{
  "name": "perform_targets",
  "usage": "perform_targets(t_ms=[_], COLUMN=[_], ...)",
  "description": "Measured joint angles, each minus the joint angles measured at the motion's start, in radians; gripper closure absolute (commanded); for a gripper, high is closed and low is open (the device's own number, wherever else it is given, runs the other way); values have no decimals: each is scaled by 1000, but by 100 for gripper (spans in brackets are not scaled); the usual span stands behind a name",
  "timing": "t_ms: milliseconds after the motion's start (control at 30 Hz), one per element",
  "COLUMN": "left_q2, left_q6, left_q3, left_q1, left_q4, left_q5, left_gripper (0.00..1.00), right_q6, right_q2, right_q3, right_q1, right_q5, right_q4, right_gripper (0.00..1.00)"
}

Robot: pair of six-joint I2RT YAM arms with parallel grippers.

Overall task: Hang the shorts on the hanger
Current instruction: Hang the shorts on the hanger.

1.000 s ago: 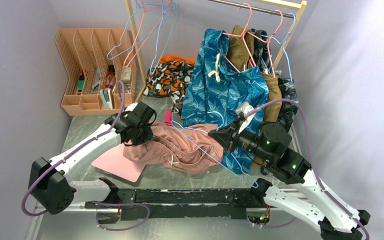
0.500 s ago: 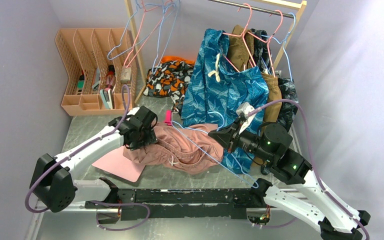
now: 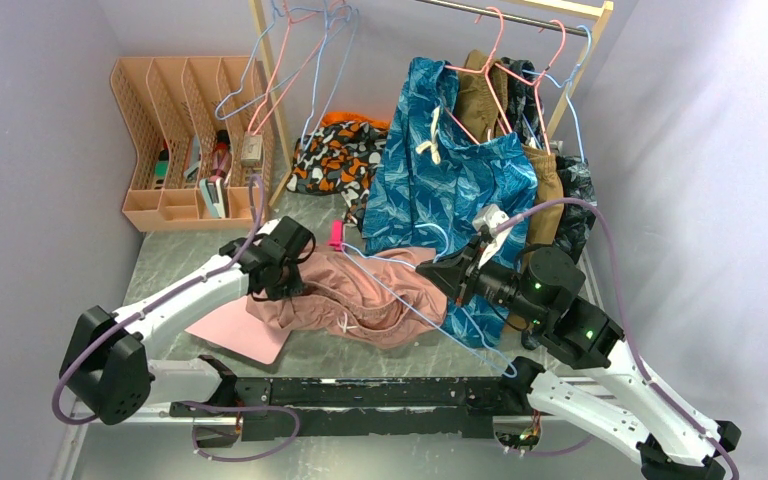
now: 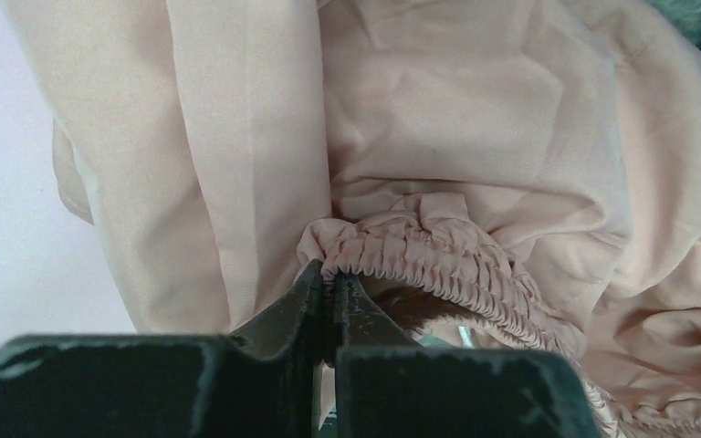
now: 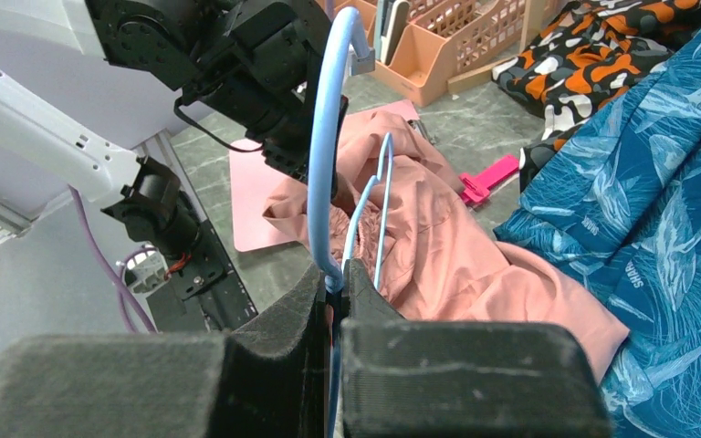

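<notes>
The left pincer is pinching the shorts at the waistband, and the right pincer is gripping the hanger.

Salmon shorts sit crumpled in a loose heap mid-table, with the gathered elastic waistband running from the left pincer across their middle. The thin light-blue wire hanger slants across the shorts, hook end raised to the right.
</notes>
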Motion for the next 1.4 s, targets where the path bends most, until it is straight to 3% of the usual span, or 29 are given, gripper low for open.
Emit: perform_targets(t_ms=[167,467,700,933,1400], left_q2=[-51,-258,-288,-283,-282], left_q6=[68,291,393,430,464], left_q3=[23,271,286,281,302], left_q1=[0,-2,-3,-3,-3], left_q4=[-12,30,49,46,19], left_q5=[13,98,204,267,293], left_gripper=[93,93,93,93,93], right_q6=[-2,-35,-44,-69,-95], right_q2=[3,26,98,168,174], right_q3=[11,179,341,298,203], right_q1=[0,0,0,0,0], right_q5=[0,-13,-172,-205,-58], right_q4=[-13,-46,-50,-95,-100], right_gripper=[100,100,100,100,100])
